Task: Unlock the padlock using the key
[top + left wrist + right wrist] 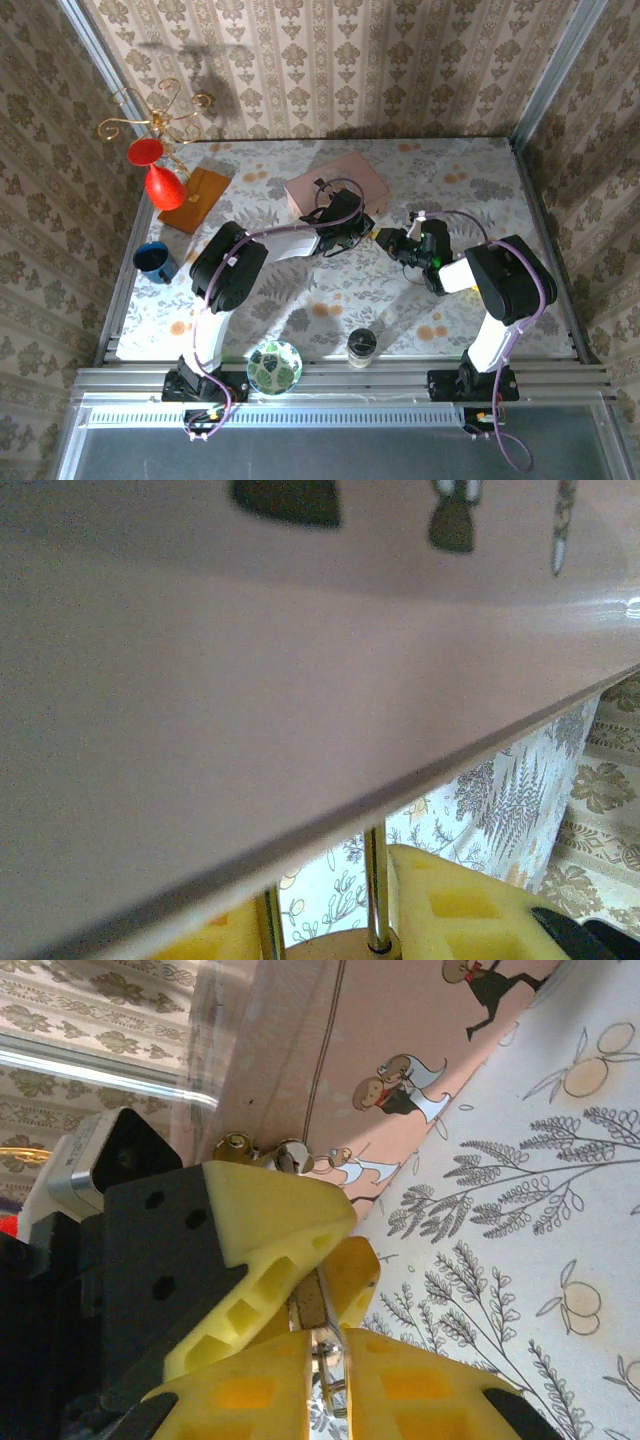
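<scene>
Beside pink box [335,182], padlock [340,948] shackle-first, key [330,1385] opposite

The left arm [228,268] stood up from its base at the near left, was bent sharply at the elbow, and lay with its forearm pointing right toward the middle. The right arm [505,280] stood at the near right, was bent likewise, and pointed left. The left gripper [365,230] and right gripper [390,241] were tip to tip. In the right wrist view, the left gripper's yellow fingers [270,1250] were clamped on the padlock [315,1308]. The right gripper's own fingers [420,1390], nearly together, pinched the key [332,1385] just beneath it.
</scene>
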`<state>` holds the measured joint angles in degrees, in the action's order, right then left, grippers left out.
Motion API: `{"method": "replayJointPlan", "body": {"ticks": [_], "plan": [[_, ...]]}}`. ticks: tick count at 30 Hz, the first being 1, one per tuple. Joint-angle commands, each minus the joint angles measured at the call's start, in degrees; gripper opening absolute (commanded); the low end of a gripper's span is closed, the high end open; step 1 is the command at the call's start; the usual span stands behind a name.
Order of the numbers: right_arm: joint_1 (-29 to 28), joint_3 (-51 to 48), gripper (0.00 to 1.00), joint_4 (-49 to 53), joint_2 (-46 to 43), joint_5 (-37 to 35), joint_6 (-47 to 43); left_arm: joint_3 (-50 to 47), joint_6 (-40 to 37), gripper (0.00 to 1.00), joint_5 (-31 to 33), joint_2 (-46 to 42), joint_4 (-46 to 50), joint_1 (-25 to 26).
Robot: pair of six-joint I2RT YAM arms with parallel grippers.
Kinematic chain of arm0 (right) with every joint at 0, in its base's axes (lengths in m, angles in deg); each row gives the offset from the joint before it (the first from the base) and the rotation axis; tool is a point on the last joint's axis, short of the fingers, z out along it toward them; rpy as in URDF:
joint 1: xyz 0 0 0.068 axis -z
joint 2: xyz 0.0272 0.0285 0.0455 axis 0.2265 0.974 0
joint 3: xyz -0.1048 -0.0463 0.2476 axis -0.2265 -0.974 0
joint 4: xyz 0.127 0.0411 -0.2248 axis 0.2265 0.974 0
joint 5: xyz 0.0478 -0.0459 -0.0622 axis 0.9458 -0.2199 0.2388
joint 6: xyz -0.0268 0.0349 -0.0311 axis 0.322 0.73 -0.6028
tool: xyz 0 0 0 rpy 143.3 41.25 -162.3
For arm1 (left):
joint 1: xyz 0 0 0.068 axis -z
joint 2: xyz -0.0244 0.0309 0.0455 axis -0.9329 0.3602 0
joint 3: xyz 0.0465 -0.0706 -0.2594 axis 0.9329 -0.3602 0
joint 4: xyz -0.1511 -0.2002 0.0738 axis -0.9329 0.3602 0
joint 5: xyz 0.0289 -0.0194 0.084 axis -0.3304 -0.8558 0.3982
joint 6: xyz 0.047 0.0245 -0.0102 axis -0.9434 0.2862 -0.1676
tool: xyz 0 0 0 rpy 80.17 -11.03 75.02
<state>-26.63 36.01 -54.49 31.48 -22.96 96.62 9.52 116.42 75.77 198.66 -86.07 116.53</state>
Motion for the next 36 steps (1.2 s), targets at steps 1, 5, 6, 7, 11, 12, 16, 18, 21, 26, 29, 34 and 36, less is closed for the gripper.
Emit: {"method": "replayJointPlan", "body": {"ticks": [1,5,6,7,11,12,16,18,21,26,29,34,36], "plan": [[-0.35,-1.07,0.17,-0.61,-1.94,-0.98,0.03,1.11,1.57,0.0,-4.64,-1.53,-2.86,0.87],[-0.43,-0.9,0.14,-0.52,-1.74,-0.9,-0.06,1.11,1.57,0.0,-4.73,-1.45,-2.86,0.83],[-0.44,-0.68,0.14,-0.54,-1.55,-0.85,0.01,1.11,1.62,0.0,-4.73,-1.45,-2.86,0.83],[-0.44,-0.63,0.14,-0.7,-1.37,-0.85,0.06,1.11,1.57,0.0,-4.73,-1.46,-2.93,0.8],[-0.52,-0.08,0.14,-1.82,-0.49,-0.63,0.84,1.03,1.56,0.0,-4.75,-1.53,-2.95,0.88],[-0.68,0.0,0.14,-2.18,-0.15,-0.54,1.07,1.03,1.64,0.0,-4.74,-1.53,-2.95,0.89],[-1.13,0.44,0.14,-3.04,0.54,-0.37,1.91,1.03,1.6,0.0,-4.82,-1.53,-3.03,0.96],[-1.21,0.68,0.14,-3.69,1.21,-0.15,2.46,1.03,1.56,0.0,-4.91,-1.53,-3.11,1.03],[-1.23,0.83,0.13,-5.29,2.64,0.26,4.34,0.94,1.59,0.0,-5.16,-1.53,-3.48,1.05],[-1.2,0.48,0.03,-9.59,5.9,0.99,11.77,0.7,0.94,0.0,-5.44,-1.87,-4.18,1.05],[-1.22,0.04,0.0,-14.02,8.83,1.69,18.25,0.59,0.56,0.0,-5.89,-2.02,-4.99,1.03],[-1.44,0.2,0.0,-20.05,13.63,2.45,28.51,0.32,0.13,0.0,-6.5,-1.8,-6.25,1.05],[-1.65,0.38,0.0,-19.93,13.47,2.71,30.28,0.23,-0.14,0.0,-6.53,-1.95,-6.56,1.0]]}}
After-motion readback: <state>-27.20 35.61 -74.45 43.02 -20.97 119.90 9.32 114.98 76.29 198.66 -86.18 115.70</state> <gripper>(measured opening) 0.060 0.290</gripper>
